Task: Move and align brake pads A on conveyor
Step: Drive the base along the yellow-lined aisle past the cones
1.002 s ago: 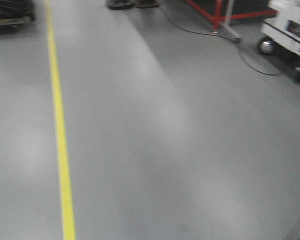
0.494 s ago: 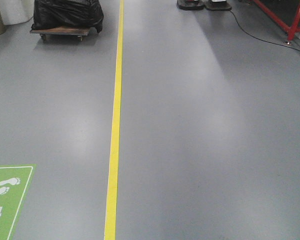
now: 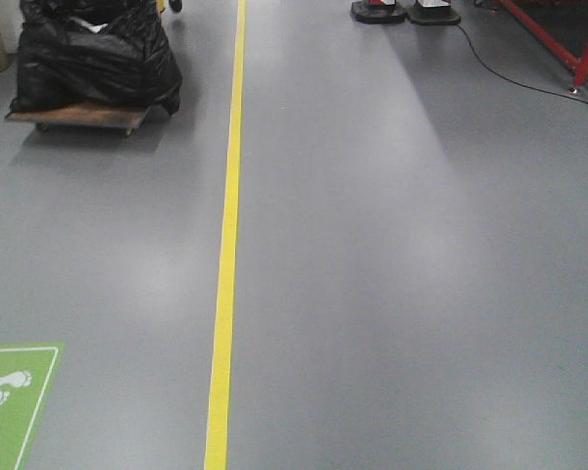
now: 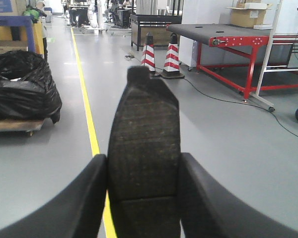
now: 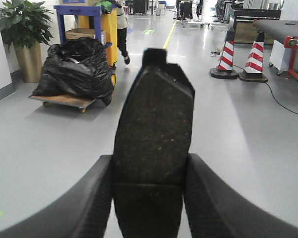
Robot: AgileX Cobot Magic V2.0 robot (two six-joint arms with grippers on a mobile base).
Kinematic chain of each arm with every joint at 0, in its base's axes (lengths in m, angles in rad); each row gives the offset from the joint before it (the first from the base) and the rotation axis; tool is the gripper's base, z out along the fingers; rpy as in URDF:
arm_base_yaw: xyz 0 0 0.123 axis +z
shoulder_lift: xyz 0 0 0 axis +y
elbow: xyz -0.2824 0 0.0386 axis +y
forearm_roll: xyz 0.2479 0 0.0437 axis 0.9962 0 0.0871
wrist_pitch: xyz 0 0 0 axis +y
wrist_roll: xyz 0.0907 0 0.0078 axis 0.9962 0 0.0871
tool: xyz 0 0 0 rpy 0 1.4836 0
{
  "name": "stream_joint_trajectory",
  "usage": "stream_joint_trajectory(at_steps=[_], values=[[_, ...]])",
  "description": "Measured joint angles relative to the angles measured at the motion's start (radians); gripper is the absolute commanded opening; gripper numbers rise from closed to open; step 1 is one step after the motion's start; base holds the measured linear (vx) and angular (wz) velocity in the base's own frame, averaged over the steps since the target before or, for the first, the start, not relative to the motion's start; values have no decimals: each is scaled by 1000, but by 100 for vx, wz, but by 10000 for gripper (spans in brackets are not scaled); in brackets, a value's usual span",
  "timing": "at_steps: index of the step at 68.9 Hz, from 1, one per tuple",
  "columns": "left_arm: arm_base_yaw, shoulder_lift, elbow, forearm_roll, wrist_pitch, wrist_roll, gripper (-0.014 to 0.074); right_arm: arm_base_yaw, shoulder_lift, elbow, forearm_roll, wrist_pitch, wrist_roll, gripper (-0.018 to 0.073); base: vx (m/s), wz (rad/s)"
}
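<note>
The left gripper [image 4: 143, 159] is clamping 1 brake pad [image 4: 144, 114] between its 2 black fingers [image 4: 84, 198], with the pad jutting out past the tips and its grey friction face toward the camera. The right gripper [image 5: 149, 159] is pinching a 2nd brake pad [image 5: 154, 114] the same way. Both are hanging over grey floor [image 4: 228, 148] near a yellow line [image 4: 89, 124]. The conveyor [image 4: 213, 30] is sitting well apart, ahead to the right.

No words can be read. A green footprint sign [image 3: 18, 411] on the floor [image 3: 392, 255] shows white foot symbols, and the white character below them is cut off by the frame edge. In the left wrist view, a blue board [image 4: 1, 6] has white marks that are too small to read.
</note>
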Motion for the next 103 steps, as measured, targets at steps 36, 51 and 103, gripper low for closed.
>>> stream_joint_trajectory(at_steps=[36, 51, 103], values=[[0, 0, 0, 0, 0, 0, -6, 0, 0, 0, 0, 0, 0, -6, 43, -5], [0, 0, 0, 0, 0, 0, -6, 0, 0, 0, 0, 0, 0, -6, 55, -2], [0, 0, 0, 0, 0, 0, -6, 0, 0, 0, 0, 0, 0, -6, 61, 8]])
